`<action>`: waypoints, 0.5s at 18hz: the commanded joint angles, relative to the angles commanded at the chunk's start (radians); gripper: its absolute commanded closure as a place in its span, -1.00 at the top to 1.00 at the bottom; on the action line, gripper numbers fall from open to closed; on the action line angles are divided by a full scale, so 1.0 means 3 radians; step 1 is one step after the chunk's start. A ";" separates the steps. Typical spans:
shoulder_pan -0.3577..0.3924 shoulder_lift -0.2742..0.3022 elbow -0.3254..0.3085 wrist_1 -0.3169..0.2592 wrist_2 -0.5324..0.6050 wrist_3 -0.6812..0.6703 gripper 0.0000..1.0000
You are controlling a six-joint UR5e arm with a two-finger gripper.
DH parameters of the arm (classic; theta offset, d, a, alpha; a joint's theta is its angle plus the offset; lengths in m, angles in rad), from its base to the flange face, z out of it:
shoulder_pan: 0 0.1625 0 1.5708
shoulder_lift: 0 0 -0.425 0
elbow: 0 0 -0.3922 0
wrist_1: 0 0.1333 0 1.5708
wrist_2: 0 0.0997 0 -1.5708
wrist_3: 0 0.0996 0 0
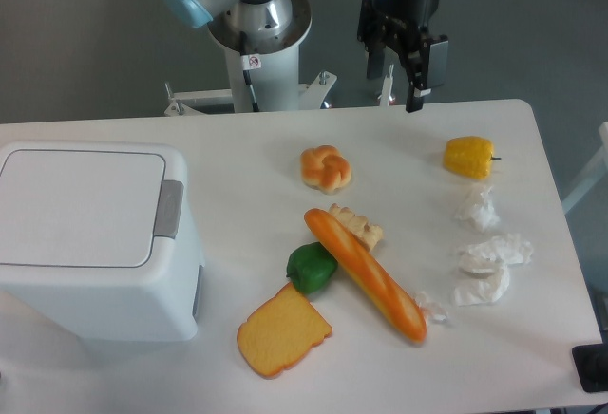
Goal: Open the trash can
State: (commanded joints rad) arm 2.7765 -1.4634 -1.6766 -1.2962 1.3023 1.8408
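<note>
The arm hangs at the far edge of the desk (pixel 237 129), wrist pointing down at a slant, its gripper (pixel 401 77) poised above the back rim with the fingers (pixel 415 86) apart and gripping nothing. The trash can (pixel 95 238) sits well away at the left, lid flat and closed, grey push-button tab (pixel 169 210) on its right side. A baguette (pixel 366 273), bread slice (pixel 282 331), green pepper (pixel 311 267) and crumpled tissues (pixel 484 267) lie between

White boxy trash can (pixel 90 243) — lid shut — table's left side.
</note>
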 joint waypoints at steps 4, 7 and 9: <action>0.0000 0.0005 0.0000 -0.0005 -0.0005 -0.0010 1.00; 0.0000 0.0005 0.0000 -0.0005 -0.0005 -0.0092 1.00; 0.0000 0.0000 0.0000 -0.0005 -0.0025 -0.0112 1.00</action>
State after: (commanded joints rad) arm 2.7765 -1.4634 -1.6766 -1.2977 1.2947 1.8070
